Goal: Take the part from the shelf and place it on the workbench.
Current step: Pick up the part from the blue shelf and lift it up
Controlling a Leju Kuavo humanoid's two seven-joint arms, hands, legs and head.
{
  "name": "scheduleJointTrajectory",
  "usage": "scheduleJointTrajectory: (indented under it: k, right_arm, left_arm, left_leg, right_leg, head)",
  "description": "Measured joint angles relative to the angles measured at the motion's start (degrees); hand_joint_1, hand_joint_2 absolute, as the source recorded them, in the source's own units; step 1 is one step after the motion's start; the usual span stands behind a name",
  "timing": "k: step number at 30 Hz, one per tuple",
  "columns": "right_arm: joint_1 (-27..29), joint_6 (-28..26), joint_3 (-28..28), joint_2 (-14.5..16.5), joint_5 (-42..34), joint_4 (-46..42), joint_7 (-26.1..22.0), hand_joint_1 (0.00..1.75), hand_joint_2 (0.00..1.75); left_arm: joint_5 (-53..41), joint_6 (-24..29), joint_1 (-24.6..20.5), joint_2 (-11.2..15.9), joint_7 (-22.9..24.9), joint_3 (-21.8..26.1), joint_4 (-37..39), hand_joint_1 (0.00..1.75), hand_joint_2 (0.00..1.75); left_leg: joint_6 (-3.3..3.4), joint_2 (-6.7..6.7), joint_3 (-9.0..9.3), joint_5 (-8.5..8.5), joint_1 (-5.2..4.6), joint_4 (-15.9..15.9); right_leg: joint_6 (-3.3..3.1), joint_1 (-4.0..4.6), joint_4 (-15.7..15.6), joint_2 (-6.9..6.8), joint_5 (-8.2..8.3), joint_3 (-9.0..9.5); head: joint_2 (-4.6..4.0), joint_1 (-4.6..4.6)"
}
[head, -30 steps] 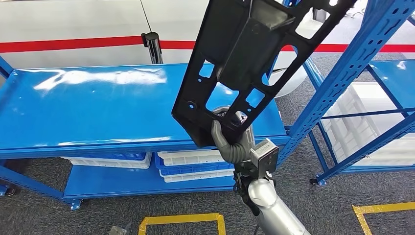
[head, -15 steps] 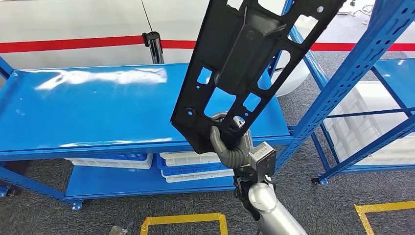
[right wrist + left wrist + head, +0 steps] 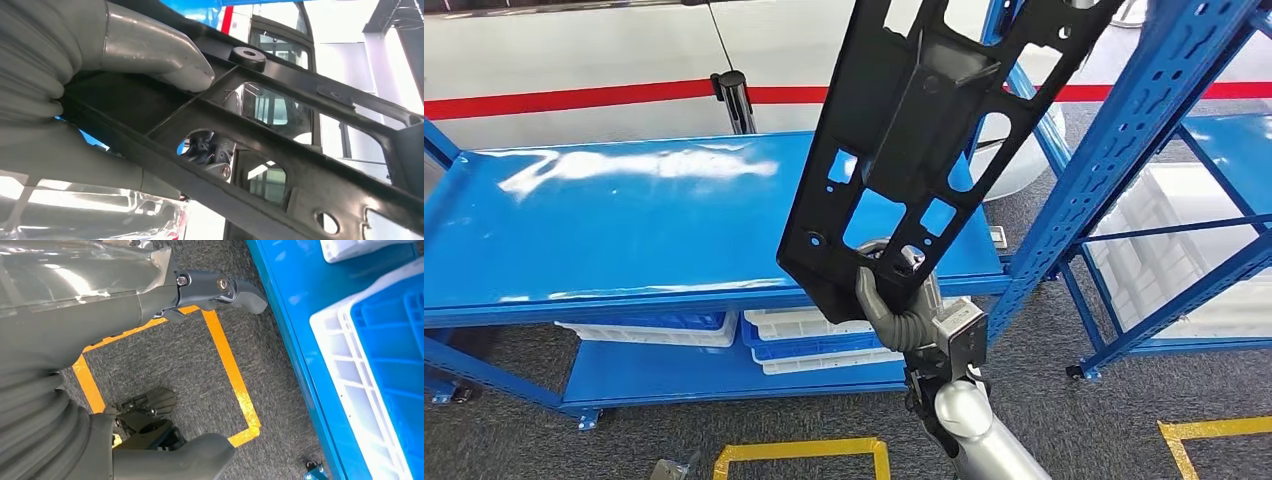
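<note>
black part [image 3: 924, 130]: long flat moulded panel, matte, ribbed, cut through with rectangular and rounded windows. right hand [image 3: 902, 300] gripped its lower end, thumb [image 3: 155, 52] pressed on the face, fingers showing through a cutout; panel stood tilted, upper end leaning right, above the workbench [image 3: 624, 220] front edge. workbench top glossy blue, bare to the left. blue perforated shelf post [image 3: 1114, 150] just beside the part's right edge. left hand [image 3: 150, 450] hung over grey carpet, fingers apart, holding nothing.
</note>
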Motion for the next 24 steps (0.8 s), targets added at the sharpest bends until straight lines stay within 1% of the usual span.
scheduleJointTrajectory:
  k: [1, 2, 3, 4, 5, 6, 7, 8, 9, 10, 11, 12, 13, 14, 15, 16, 17, 18, 19, 20, 21, 22, 23, 24]
  right_arm:
    - [0.0, 0.0, 0.0, 0.1, 0.0, 0.0, 0.0, 1.75, 1.75]
    - [0.0, 0.0, 0.0, 0.1, 0.0, 0.0, 0.0, 1.75, 1.75]
    - [0.1, 0.0, 0.0, 0.1, 0.0, 0.0, 0.0, 1.75, 1.75]
    - [0.2, 0.0, 0.0, 0.2, 0.0, 0.0, 0.0, 1.75, 1.75]
    - [0.4, 0.0, 0.0, 0.2, 0.0, 0.0, 0.0, 1.75, 1.75]
    - [0.7, 0.0, 0.0, 0.1, 0.0, 0.0, 0.0, 1.75, 1.75]
    - [0.9, 0.0, 0.0, 0.1, 0.0, 0.0, 0.0, 1.75, 1.75]
    - [1.0, 0.1, 0.0, 0.1, 0.0, 0.0, 0.0, 1.75, 1.75]
    - [1.2, 0.2, 0.0, 0.1, 0.0, 0.0, -0.1, 1.75, 1.75]
    - [1.2, 0.4, 0.0, 0.2, 0.0, -0.1, -0.3, 1.75, 1.75]
    - [1.2, 0.7, 0.0, 0.2, 0.0, -0.1, -0.4, 1.75, 1.75]
    - [1.3, 0.9, 0.0, 0.2, 0.1, -0.2, -0.6, 1.75, 1.75]
    - [1.3, 1.1, 0.0, 0.2, 0.1, -0.2, -0.7, 1.75, 1.75]
    - [1.5, 1.2, 0.0, 0.2, 0.1, -0.2, -0.9, 1.75, 1.75]
    - [1.7, 1.4, 0.0, 0.2, 0.1, -0.2, -1.0, 1.75, 1.75]
    - [1.8, 1.6, 0.0, 0.1, 0.1, -0.2, -1.1, 1.75, 1.75]
    - [1.9, 1.7, -0.1, 0.1, 0.2, -0.2, -1.2, 1.75, 1.75]
    - [2.0, 1.8, -0.1, 0.0, 0.2, -0.2, -1.3, 1.75, 1.75]
    - [2.1, 1.9, -0.1, 0.0, 0.2, -0.1, -1.3, 1.75, 1.75]
    - [2.2, 1.9, -0.1, 0.0, 0.2, -0.1, -1.3, 1.75, 1.75]
    - [2.4, 1.9, -0.1, 0.0, 0.2, -0.1, -1.3, 1.75, 1.75]
    - [2.5, 1.9, -0.1, -0.1, 0.2, -0.1, -1.3, 1.75, 1.75]
    - [2.5, 1.9, -0.1, -0.1, 0.2, -0.1, -1.3, 1.75, 1.75]
    - [2.5, 1.9, -0.1, -0.1, 0.2, -0.1, -1.3, 1.75, 1.75]
  left_arm:
    - [0.0, 0.0, 0.0, 0.0, 0.0, 0.0, 0.0, 0.0, 1.75]
    - [0.1, 0.0, 0.0, 0.0, 0.0, -0.1, 0.0, 0.0, 1.75]
    - [0.1, 0.0, 0.0, 0.1, 0.0, -0.1, 0.0, 0.0, 1.75]
    - [0.2, 0.0, 0.0, 0.1, 0.0, -0.1, 0.0, 0.0, 1.75]
    - [0.2, 0.0, 0.1, 0.0, 0.0, -0.1, 0.0, 0.0, 1.75]
    - [0.3, 0.0, 0.1, 0.0, 0.0, -0.1, 0.0, 0.0, 1.75]
    - [0.5, 0.0, 0.1, 0.0, 0.0, -0.2, 0.0, 0.0, 1.75]
    - [0.7, 0.0, 0.0, 0.0, 0.0, -0.2, 0.0, 0.0, 1.75]
    - [0.8, 0.1, 0.0, 0.0, 0.0, -0.3, -0.1, 0.0, 1.75]
    - [1.0, 0.1, -0.1, 0.1, 0.0, -0.4, -0.2, 0.0, 1.75]
    - [1.1, 0.1, -0.2, 0.1, 0.0, -0.6, -0.2, 0.0, 1.75]
    - [1.3, 0.2, -0.2, 0.1, 0.0, -0.7, -0.3, 0.0, 1.75]
    - [1.5, 0.2, -0.3, 0.1, 0.0, -0.9, -0.3, 0.0, 1.75]
    - [1.7, 0.2, -0.2, 0.1, 0.0, -1.0, -0.3, 0.0, 1.75]
    - [1.8, 0.3, -0.2, 0.1, 0.0, -1.2, -0.3, 0.0, 1.75]
    - [1.9, 0.3, -0.2, 0.1, 0.0, -1.3, -0.3, 0.0, 1.75]
    - [2.0, 0.3, -0.3, 0.1, 0.0, -1.3, -0.4, 0.0, 1.75]
    - [2.1, 0.4, -0.3, 0.1, 0.0, -1.4, -0.4, 0.0, 1.75]
    - [2.1, 0.4, -0.3, 0.2, 0.0, -1.4, -0.4, 0.0, 1.75]
    - [2.2, 0.4, -0.2, 0.2, 0.0, -1.5, -0.4, 0.0, 1.75]
    - [2.2, 0.4, -0.2, 0.3, 0.0, -1.5, -0.4, 0.0, 1.75]
    - [2.2, 0.4, -0.2, 0.3, 0.0, -1.5, -0.4, 0.0, 1.75]
    - [2.2, 0.4, -0.2, 0.3, 0.0, -1.5, -0.4, 0.0, 1.75]
    - [2.2, 0.4, -0.2, 0.3, 0.0, -1.5, -0.4, 0.0, 1.75]
  left_leg:
    - [-0.37, 0.04, -0.67, -1.35, 0.2, 1.4]
    - [-0.76, 0.09, -1.7, -3.39, 0.46, 3.9]
    - [-1.2, 0.18, -3.05, -5.87, 0.67, 7.5]
    - [-1.55, 0.22, -4.34, -8.04, 0.93, 11.3]
    - [-1.86, 0.24, -5.1, -9.35, 1.18, 14.1]
    - [-2.08, 0.26, -4.98, -9.61, 1.4, 15.3]
    - [-2.18, 0.28, -3.76, -8.86, 1.57, 14.3]
    - [-2.19, 0.3, -1.52, -7.46, 1.7, 11.4]
    - [-2.08, 0.29, 1.33, -6.18, 1.77, 7.4]
    - [-1.91, 0.25, 3.86, -5.33, 1.72, 3.5]
    - [-1.66, 0.2, 5.56, -4.85, 1.58, 0.8]
    - [-1.39, 0.15, 6.36, -4.79, 1.36, -0.6]
    - [-1.07, 0.12, 6.33, -4.65, 1.09, -0.9]
    - [-0.59, 0.17, 6.07, -4.2, 0.97, -1.2]
    - [-0.14, 0.3, 5.85, -3.64, 0.93, -1.5]
    - [0.43, 0.45, 5.52, -2.97, 0.95, -1.9]
    - [0.94, 0.59, 5.05, -2.27, 1.01, -2.2]
    - [1.26, 0.69, 4.47, -1.7, 0.99, -2.3]
    - [1.5, 0.73, 3.76, -1.21, 0.94, -2.2]
    - [1.56, 0.75, 3.04, -0.71, 0.9, -2.2]
    - [1.52, 0.76, 2.33, -0.21, 0.89, -2.2]
    - [1.42, 0.76, 1.63, 0.26, 0.89, -2.1]
    - [1.25, 0.76, 0.98, 0.69, 0.9, -2.0]
    - [1.03, 0.75, 0.41, 1.06, 0.91, -1.8]
  right_leg:
    - [-0.58, -0.2, -0.1, -0.03, 0.31, -0.17]
    - [-1.16, -0.33, -0.3, -0.08, 0.62, -0.4]
    - [-1.63, -0.11, -0.3, -0.13, 0.87, -0.73]
    - [-1.92, 0.04, -0.2, -0.18, 1.09, -1.08]
    - [-2.08, 0.19, -0.2, -0.22, 1.33, -1.44]
    - [-2.13, 0.31, -0.1, -0.24, 1.55, -1.81]
    - [-2.1, 0.37, 0.0, -0.24, 1.79, -2.12]
    - [-2.03, 0.41, 0.0, -0.22, 2.0, -2.37]
    - [-1.88, 0.43, 0.1, -0.21, 2.2, -2.53]
    - [-1.65, 0.53, 0.2, -0.2, 2.41, -2.7]
    - [-1.32, 0.6, 0.2, -0.21, 2.65, -2.82]
    - [-0.9, 0.63, 0.2, -0.24, 2.92, -2.93]
    - [-0.42, 0.61, 0.1, -0.27, 3.25, -3.05]
    - [0.06, 0.61, 0.1, -0.27, 3.53, -3.15]
    - [0.35, 0.59, 0.3, -0.27, 3.35, -3.47]
    - [0.38, 0.61, 1.2, -0.25, 2.41, -4.04]
    - [0.11, 0.67, 3.3, -0.24, 0.57, -4.95]
    - [-0.32, 0.61, 6.4, -0.25, -1.87, -6.12]
    - [-0.64, 0.59, 10.3, -0.24, -4.23, -7.29]
    - [-0.69, 0.55, 13.9, -0.24, -5.87, -8.14]
    - [-0.4, 0.53, 16.1, -0.24, -6.44, -8.31]
    - [0.1, 0.5, 16.4, -0.25, -6.06, -7.53]
    - [0.66, 0.47, 14.5, -0.26, -5.01, -5.69]
    - [1.1, 0.41, 11.0, -0.27, -3.91, -2.99]
  head:
    - [0.0, -0.07]
    - [0.0, -0.15]
    - [0.0, -0.22]
    - [-0.01, -0.29]
    - [0.0, -0.29]
    - [0.0, -0.29]
    - [0.0, -0.29]
    - [0.0, -0.31]
    - [0.0, -0.32]
    - [0.0, -0.3]
    - [0.0, -0.27]
    - [-0.01, -0.28]
    - [0.0, -0.24]
    - [0.0, -0.25]
    - [0.01, -0.27]
    - [0.01, -0.14]
    - [0.01, -0.04]
    - [0.01, 0.06]
    - [0.0, 0.17]
    - [0.0, 0.22]
    - [0.0, 0.27]
    - [0.0, 0.33]
    - [0.0, 0.36]
    - [0.0, 0.38]
